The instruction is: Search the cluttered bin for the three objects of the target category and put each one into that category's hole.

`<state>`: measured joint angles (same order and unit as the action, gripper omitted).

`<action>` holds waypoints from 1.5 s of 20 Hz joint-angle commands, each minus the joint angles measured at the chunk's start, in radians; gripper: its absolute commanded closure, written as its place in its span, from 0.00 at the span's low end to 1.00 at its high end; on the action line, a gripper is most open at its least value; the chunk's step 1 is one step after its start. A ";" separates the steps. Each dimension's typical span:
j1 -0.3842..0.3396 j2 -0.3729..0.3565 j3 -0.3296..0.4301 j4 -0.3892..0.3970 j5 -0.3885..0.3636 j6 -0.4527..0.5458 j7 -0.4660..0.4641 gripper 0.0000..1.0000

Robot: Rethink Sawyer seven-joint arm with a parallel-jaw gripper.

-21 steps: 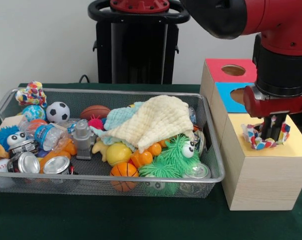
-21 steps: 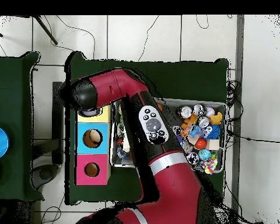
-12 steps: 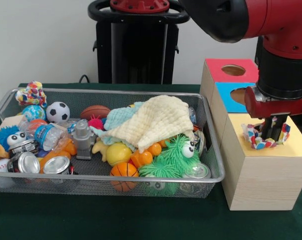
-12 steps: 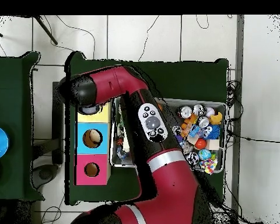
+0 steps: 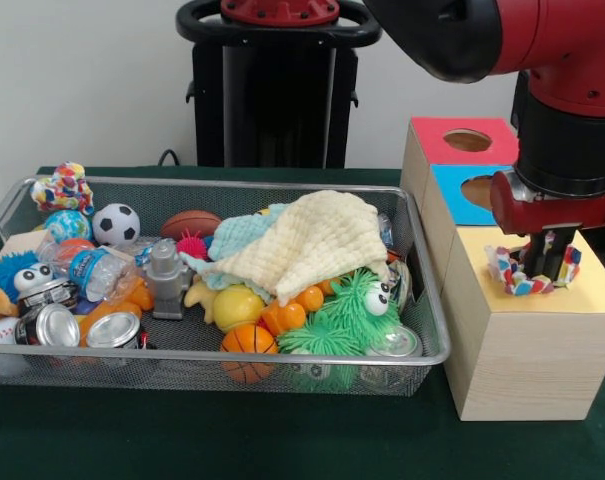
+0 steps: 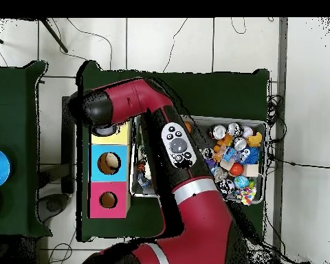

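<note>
Front view, near edge of the green table (image 5: pixel 182 440): wire mesh bin (image 5: pixel 212 355) takes up the left and middle. Along its near wall sit two silver cans (image 5: pixel 80 328), an orange mini basketball (image 5: pixel 248 345) and a green fuzzy toy with googly eyes (image 5: pixel 347 310). Just behind them: a yellow lemon (image 5: pixel 237 303), a grey robot figure (image 5: pixel 166 277) and a clear plastic bottle with blue label (image 5: pixel 94 270). A cream knitted cloth (image 5: pixel 307 242) is draped over the middle of the pile, with a light blue cloth (image 5: pixel 237 235) showing at its left edge. Toward the far wall: a brown toy football (image 5: pixel 190 222), a black-and-white soccer ball (image 5: pixel 115 223) and, at the far left corner, a multicoloured patchwork toy (image 5: pixel 63 187).

Right of the bin, touching it or nearly so, stands a wooden box with three coloured tops: yellow section (image 5: pixel 597 285) nearest, blue section (image 5: pixel 460 195) behind it, red section (image 5: pixel 457 140) farthest, the last two each showing a round hole.

The hand (image 5: pixel 545 262) hangs straight down over the yellow section. A second multicoloured patchwork ring toy (image 5: pixel 522 275) lies on the yellow top, wrapped around the hand's tip. The hand is closed, not spread; cannot tell whether it is pinching the toy, which hides the fingertips.

Overhead view: the arm (image 6: pixel 174 148) covers the yellow section.
</note>
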<state>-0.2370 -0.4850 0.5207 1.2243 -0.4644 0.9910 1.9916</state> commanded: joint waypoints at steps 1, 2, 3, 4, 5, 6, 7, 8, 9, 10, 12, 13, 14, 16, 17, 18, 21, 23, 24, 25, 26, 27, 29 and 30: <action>-0.027 0.087 -0.042 0.228 -0.039 -0.116 -0.024 1.00; -0.029 0.077 -0.042 0.243 -0.038 -0.126 -0.021 1.00; -0.030 0.071 -0.042 0.255 -0.039 -0.134 -0.019 1.00; -0.029 0.063 -0.043 0.266 -0.037 -0.140 -0.016 1.00; -0.028 0.055 -0.044 0.277 -0.036 -0.145 -0.013 1.00; -0.028 0.040 -0.045 0.296 -0.033 -0.153 -0.006 1.00; -0.026 0.034 -0.048 0.305 -0.031 -0.157 0.000 1.00; -0.025 0.025 -0.051 0.317 -0.027 -0.159 0.005 1.00; -0.023 0.020 -0.054 0.324 -0.025 -0.163 0.008 1.00; -0.021 0.018 -0.056 0.328 -0.023 -0.167 0.011 1.00; -0.018 0.017 -0.060 0.332 -0.020 -0.174 0.014 1.00; -0.016 0.019 -0.063 0.330 -0.020 -0.178 0.012 1.00; -0.014 0.022 -0.066 0.329 -0.020 -0.182 0.011 1.00; -0.010 0.029 -0.073 0.324 -0.021 -0.192 0.010 1.00; -0.008 0.033 -0.077 0.321 -0.023 -0.199 0.010 1.00; -0.004 0.039 -0.082 0.316 -0.026 -0.208 0.013 1.00; 0.010 0.079 -0.101 0.285 -0.046 -0.241 0.023 1.00; 0.021 0.099 -0.115 0.267 -0.057 -0.267 0.034 1.00; 0.030 0.135 -0.126 0.237 -0.068 -0.284 0.038 1.00; 0.036 0.150 -0.134 0.224 -0.074 -0.297 0.041 1.00; 0.040 0.157 -0.141 0.221 -0.077 -0.311 0.046 1.00; 0.044 0.164 -0.149 0.219 -0.081 -0.325 0.051 1.00; 0.057 0.183 -0.166 0.199 -0.089 -0.346 0.058 1.00; 0.064 0.192 -0.174 0.189 -0.091 -0.355 0.061 1.00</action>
<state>-0.1986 -0.4621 0.4340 1.3744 -0.4720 0.6906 1.9916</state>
